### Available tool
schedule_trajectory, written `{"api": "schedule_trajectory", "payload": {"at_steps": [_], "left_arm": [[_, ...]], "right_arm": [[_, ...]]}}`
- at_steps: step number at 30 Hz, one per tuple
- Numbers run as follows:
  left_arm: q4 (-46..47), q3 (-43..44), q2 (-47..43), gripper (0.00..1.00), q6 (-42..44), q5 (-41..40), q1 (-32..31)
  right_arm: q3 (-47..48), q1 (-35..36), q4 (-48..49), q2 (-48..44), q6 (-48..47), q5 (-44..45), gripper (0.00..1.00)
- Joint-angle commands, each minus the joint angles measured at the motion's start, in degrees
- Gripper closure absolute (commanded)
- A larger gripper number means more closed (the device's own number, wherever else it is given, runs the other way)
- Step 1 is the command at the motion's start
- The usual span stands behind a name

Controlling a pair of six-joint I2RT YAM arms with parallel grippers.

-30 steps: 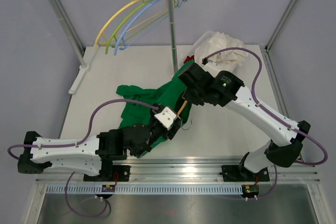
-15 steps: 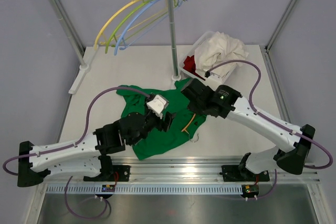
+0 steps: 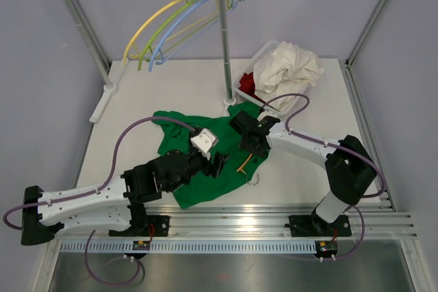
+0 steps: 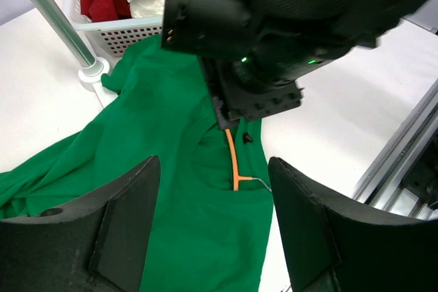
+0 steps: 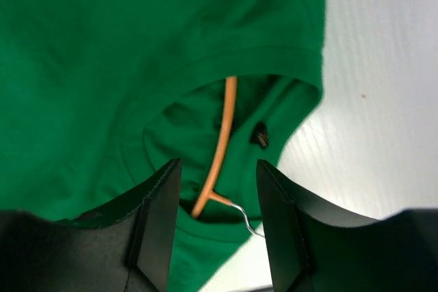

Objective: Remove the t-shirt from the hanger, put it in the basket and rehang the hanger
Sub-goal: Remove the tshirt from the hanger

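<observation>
The green t-shirt (image 3: 179,148) lies crumpled on the table, its collar toward the right. An orange hanger (image 3: 244,163) sits inside the collar with its wire hook (image 3: 254,181) sticking out onto the table. My right gripper (image 3: 252,150) hovers open just over the collar; in the right wrist view the hanger (image 5: 222,128) and hook (image 5: 241,214) lie between the spread fingers of that gripper (image 5: 217,166), untouched. My left gripper (image 3: 220,165) is open above the shirt's chest (image 4: 171,169), holding nothing, with the hanger (image 4: 233,158) ahead of it.
A white basket (image 3: 248,94) of white and red clothes stands at the back right. A metal rack (image 3: 223,46) with yellow, green and blue hangers (image 3: 171,22) rises behind the shirt, its post foot (image 4: 91,73) touching the fabric. The table's front rail (image 3: 233,220) is near.
The right gripper lowered the shirt onto the table, opened and let go. The shirt now lies crumpled. My left gripper sank a little over the shirt and stayed open.
</observation>
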Motion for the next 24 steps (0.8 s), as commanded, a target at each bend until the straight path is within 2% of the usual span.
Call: {"api": "schedule_trajectory", "payload": {"at_steps": [1, 6, 15, 24], "left_arm": [[3.1, -0.6, -2.4, 0.32, -1.1, 0.2, 0.0], [3.1, -1.4, -3.3, 0.31, -1.3, 0.2, 0.0], [3.1, -0.7, -1.7, 0.30, -1.8, 0.8, -0.1], [3.1, -0.6, -1.8, 0.29, -1.9, 1.0, -0.1]], "right_arm": [[2.4, -1.4, 6.1, 3.6, -1.1, -1.4, 0.44], [0.6, -3.5, 12.2, 7.0, -3.1, -4.2, 0.45], [0.1, -5.5, 14.1, 12.4, -3.6, -4.3, 0.47], [-2.3, -5.6, 13.8, 9.7, -3.1, -2.7, 0.48]]}}
